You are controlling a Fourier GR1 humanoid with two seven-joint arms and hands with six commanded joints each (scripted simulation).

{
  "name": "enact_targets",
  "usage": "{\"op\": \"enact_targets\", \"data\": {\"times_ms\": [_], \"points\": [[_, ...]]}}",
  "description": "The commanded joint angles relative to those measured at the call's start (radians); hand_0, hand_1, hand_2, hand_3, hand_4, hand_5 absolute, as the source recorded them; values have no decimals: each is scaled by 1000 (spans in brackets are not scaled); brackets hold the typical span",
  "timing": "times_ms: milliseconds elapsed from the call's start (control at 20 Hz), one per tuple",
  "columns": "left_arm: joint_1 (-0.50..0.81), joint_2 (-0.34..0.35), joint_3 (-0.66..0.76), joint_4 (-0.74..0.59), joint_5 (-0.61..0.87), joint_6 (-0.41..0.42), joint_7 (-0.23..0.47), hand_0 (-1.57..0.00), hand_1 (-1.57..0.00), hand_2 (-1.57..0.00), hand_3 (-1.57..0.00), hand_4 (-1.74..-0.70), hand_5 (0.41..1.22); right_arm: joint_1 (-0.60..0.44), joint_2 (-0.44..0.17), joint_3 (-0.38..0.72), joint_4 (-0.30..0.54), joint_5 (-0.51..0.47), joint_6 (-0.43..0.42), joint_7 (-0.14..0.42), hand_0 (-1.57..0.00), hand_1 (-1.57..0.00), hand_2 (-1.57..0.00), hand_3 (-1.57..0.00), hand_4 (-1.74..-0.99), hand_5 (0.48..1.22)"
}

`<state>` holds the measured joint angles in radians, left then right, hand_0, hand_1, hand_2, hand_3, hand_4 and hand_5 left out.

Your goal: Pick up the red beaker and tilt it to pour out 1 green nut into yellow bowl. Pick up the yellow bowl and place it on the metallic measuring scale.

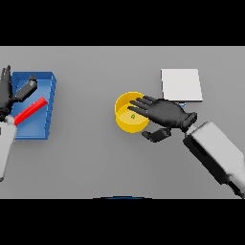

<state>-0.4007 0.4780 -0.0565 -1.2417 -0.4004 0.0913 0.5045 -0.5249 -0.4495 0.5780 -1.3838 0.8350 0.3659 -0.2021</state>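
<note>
The yellow bowl (pixel 125 123) stands at the table's middle with one green nut (pixel 133 116) inside. My right hand (pixel 167 113) reaches in from the right, its straight fingers stretched over the bowl's right half and its thumb just off the lower right rim; it is open. The red beaker (pixel 30 110) lies tilted on its side across the blue tray (pixel 43 83) at the far left. My left hand (pixel 6 94) is above the beaker's near end, open, with its thumb spread toward the tray. The pale metallic scale (pixel 181 84) sits behind and to the right of the bowl.
The blue tray has raised walls and lies close to the table's left edge. The scale's near edge is partly hidden behind my right hand.
</note>
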Motion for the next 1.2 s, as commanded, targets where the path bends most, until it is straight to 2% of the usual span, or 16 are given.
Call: {"op": "enact_targets", "data": {"times_ms": [0,100,300,550,650,750,900,1000,1050,1100,1150], "points": [[5,10,7,-6,4,-2,-11,0,0,0,0,-746,707,-19,7,18,34,14,6,-9,1,1,1,1,-1215,717],[-4,4,3,4,0,0,2,0,0,0,1,-747,701,-46,23,38,70,19,34,-6,1,1,1,1,-1221,722],[11,20,11,-8,5,-2,-18,1,1,1,1,-739,699,-105,64,80,136,37,69,-12,1,1,1,1,-1245,730],[8,15,10,-11,6,-1,-8,1,1,1,1,-744,697,-168,94,110,212,61,87,-5,1,1,1,1,-1259,734],[9,31,23,-1,13,-7,-21,1,1,1,1,-744,699,-174,81,112,222,59,107,-15,1,1,1,1,-1263,739],[9,27,17,-1,12,-11,-18,1,1,1,1,-746,698,-180,108,123,252,64,116,8,1,1,1,-2,-1270,740],[-2,24,17,13,10,-8,-12,1,1,1,1,-744,697,-193,110,121,292,55,137,-3,1,1,-9,-47,-1285,753],[14,29,20,7,12,-6,-30,1,1,1,1,-747,700,-188,128,110,295,43,167,44,1,-9,-43,-104,-1293,776],[16,24,17,1,10,-5,-25,1,1,1,1,-750,701,-178,130,108,287,38,177,56,-26,-36,-71,-141,-1302,805],[6,31,20,9,7,-4,-23,1,1,1,1,-752,701,-177,127,111,278,40,181,60,-161,-135,-147,-182,-1321,839],[5,31,19,6,7,-5,-24,1,1,1,1,-754,700,-177,125,113,282,40,177,44,-443,-422,-375,-236,-1351,915]]}}
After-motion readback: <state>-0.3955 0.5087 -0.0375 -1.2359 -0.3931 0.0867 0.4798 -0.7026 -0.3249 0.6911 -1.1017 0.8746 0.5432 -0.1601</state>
